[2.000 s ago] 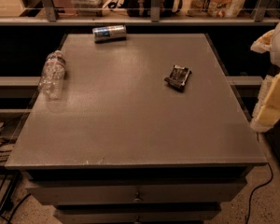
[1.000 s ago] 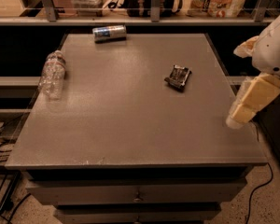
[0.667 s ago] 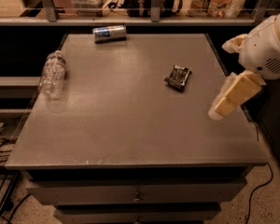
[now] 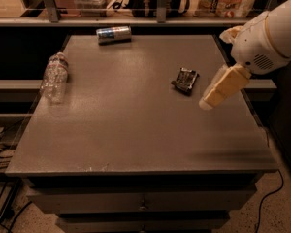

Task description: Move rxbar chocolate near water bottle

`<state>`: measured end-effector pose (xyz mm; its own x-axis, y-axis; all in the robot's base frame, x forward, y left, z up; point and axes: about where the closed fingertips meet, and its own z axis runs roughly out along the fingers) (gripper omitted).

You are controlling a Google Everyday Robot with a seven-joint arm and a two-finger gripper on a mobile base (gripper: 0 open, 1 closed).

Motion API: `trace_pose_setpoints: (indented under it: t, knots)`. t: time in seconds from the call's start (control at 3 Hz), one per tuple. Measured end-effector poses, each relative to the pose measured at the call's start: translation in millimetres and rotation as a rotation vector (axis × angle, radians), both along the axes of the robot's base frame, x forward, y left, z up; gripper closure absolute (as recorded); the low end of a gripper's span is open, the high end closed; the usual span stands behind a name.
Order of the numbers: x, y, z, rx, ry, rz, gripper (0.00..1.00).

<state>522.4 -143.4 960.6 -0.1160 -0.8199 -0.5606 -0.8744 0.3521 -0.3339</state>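
The rxbar chocolate is a small dark crinkled bar lying flat on the grey table, right of centre. The water bottle is a clear crinkled plastic bottle lying on its side at the table's left edge. My gripper hangs from the white arm at the right. It sits above the table just right of the bar, apart from it and holding nothing that I can see.
A blue and silver drink can lies on its side at the table's back edge. The grey table has drawers below its front. A shelf with bags and boxes runs behind. Cables lie on the floor at left and right.
My arm and gripper have moved in from the right edge, leftward and over the table toward the bar. The bar, bottle and can have not moved.
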Motion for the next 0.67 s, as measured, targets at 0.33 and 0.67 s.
trace_pose_setpoints:
  t: [0.33, 0.67]
  knots:
    - [15.2, 3.0, -13.7, 0.052, 0.017, -0.033, 0.00]
    - [35.9, 6.1, -24.7, 0.085, 0.024, -0.047, 0.00]
